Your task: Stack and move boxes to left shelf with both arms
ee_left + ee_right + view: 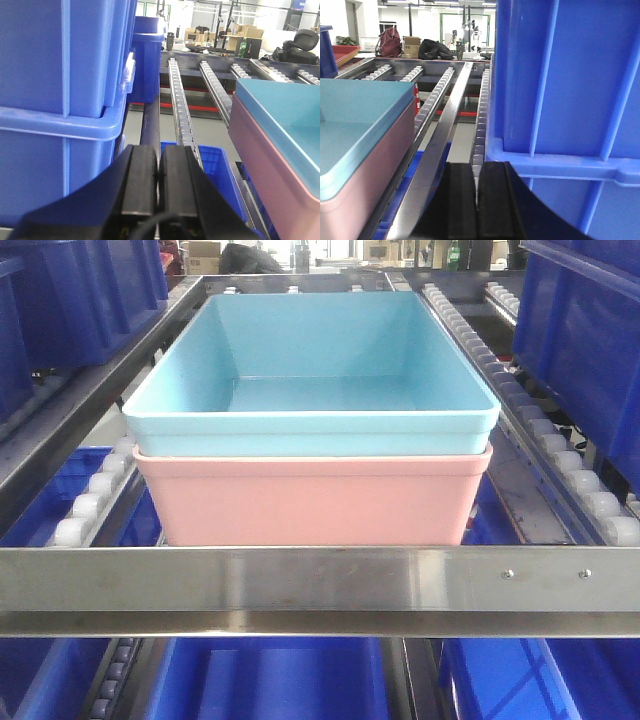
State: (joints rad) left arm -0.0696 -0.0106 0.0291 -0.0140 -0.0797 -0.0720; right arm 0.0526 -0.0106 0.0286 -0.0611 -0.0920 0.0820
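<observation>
Blue tub (310,365) nested in pink tub (310,500) on centre shelf (320,580) | between both arms, untouched | left fingers (142,180) together, right fingers (460,200) together | dark blue bins (570,85) flank

Left gripper (158,172) and right gripper (476,192) each have jaws pressed together, holding nothing.

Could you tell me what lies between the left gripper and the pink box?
In the left wrist view, a roller rail runs between the shut left gripper and the pink box.
</observation>
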